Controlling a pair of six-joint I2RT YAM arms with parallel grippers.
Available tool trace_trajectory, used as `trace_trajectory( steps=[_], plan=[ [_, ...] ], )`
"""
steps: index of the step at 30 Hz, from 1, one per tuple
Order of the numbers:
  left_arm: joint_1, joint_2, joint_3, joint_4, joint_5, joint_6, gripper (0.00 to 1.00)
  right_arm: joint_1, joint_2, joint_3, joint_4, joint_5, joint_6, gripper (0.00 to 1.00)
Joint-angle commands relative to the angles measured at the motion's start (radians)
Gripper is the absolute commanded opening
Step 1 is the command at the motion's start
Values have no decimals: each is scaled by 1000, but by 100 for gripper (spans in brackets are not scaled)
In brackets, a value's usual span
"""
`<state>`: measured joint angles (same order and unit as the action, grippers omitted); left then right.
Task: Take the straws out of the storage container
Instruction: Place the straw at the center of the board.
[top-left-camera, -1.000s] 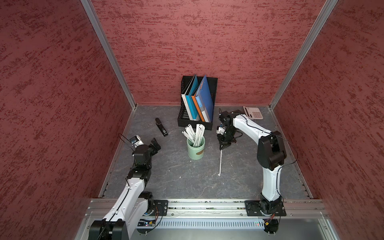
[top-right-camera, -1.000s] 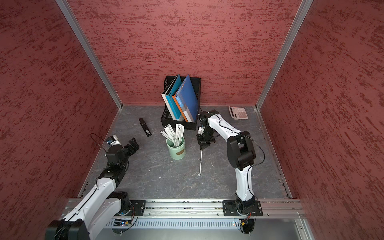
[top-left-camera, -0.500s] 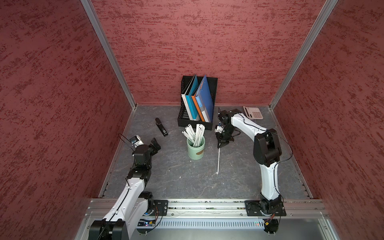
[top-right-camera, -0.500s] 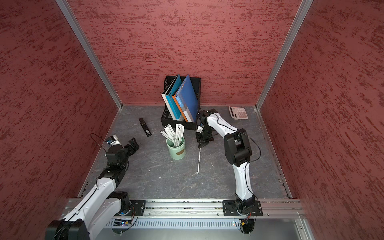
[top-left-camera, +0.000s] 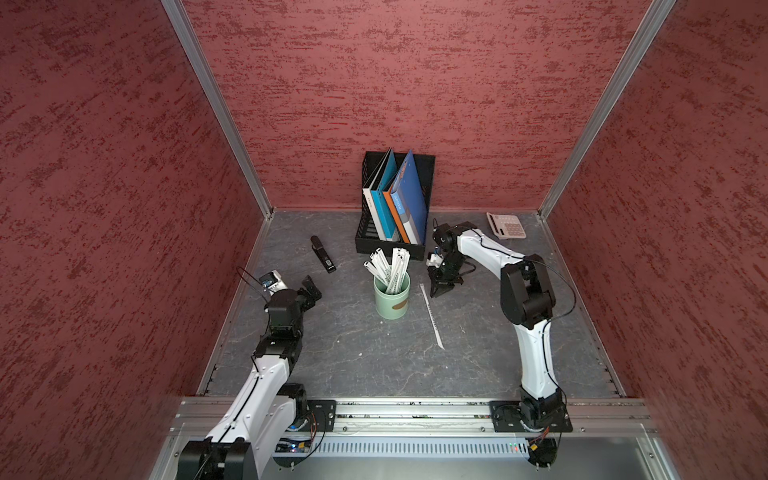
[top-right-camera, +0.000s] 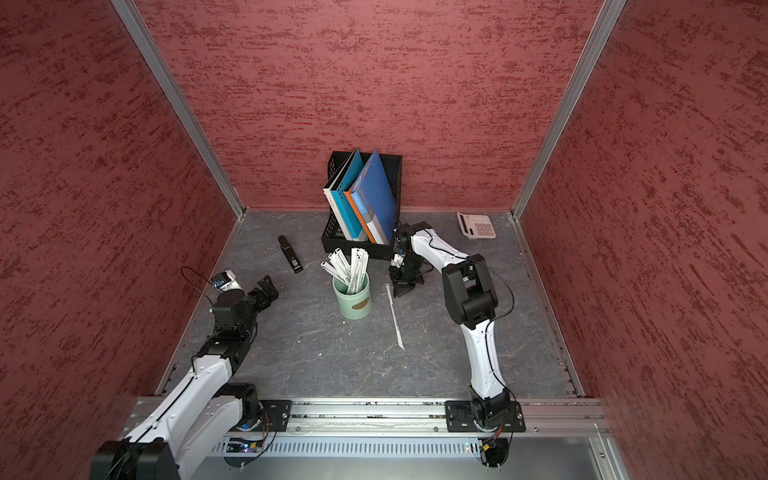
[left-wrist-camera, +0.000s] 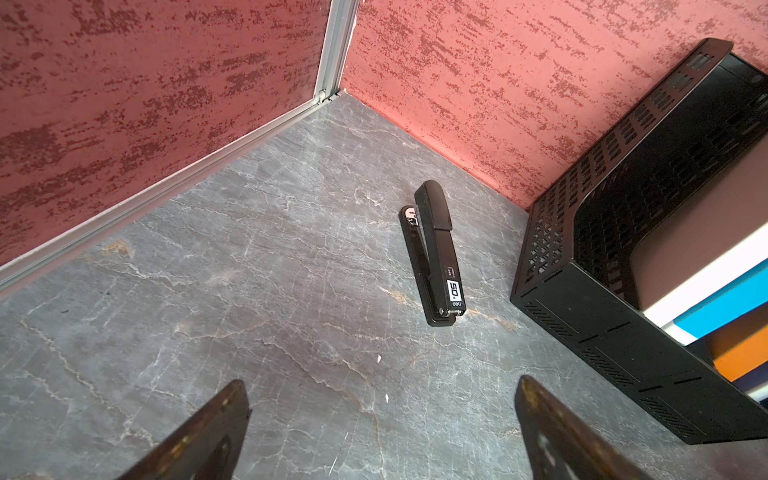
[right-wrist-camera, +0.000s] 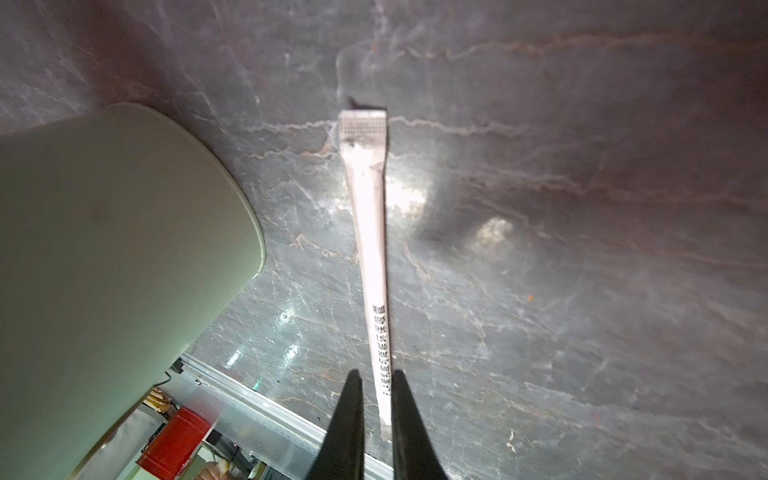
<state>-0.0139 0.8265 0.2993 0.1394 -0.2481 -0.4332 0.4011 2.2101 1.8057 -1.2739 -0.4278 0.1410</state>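
Well left of the one mint-green cup (top-left-camera: 392, 305), the left gripper (top-left-camera: 311, 287) stands wide apart and empty. Behind and left of the cup lies one black stapler (left-wrist-camera: 436, 253); only the left wrist view shows its "50" label. Directly behind the cup is one black mesh file rack (top-left-camera: 388, 248) with four folders (top-left-camera: 409, 199). The cup stands upright with a bundle of wrapped straws (top-left-camera: 388, 268) in it, too overlapped to count and seen only in both top views. Just right of the cup, one loose straw (top-left-camera: 432, 318) lies flat on the table (top-left-camera: 353, 353); its print is clear only in the right wrist view. Over its far end the right gripper (right-wrist-camera: 376, 372) has its jaws barely parted, the gap empty. One calculator (top-left-camera: 506, 225) sits far right, behind the cup
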Motion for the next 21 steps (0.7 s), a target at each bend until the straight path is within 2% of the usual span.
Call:
trace_trajectory(
  steps=[1,6,12,16,21],
  plan=[
    [5,-4,21,6,-10,2,99,-7,17,4,28,-8,11,12],
    [5,-5,22,6,-10,1,100,-5,-49,-30,79,26,53,13],
    [5,1,24,3,-10,2,99,37,-368,-232,315,133,120,20],
    [5,0,25,2,-11,1,99,122,-548,-338,477,171,179,21],
    [5,-3,23,2,-12,-1,99,265,-590,-292,504,284,218,23]
  ],
)
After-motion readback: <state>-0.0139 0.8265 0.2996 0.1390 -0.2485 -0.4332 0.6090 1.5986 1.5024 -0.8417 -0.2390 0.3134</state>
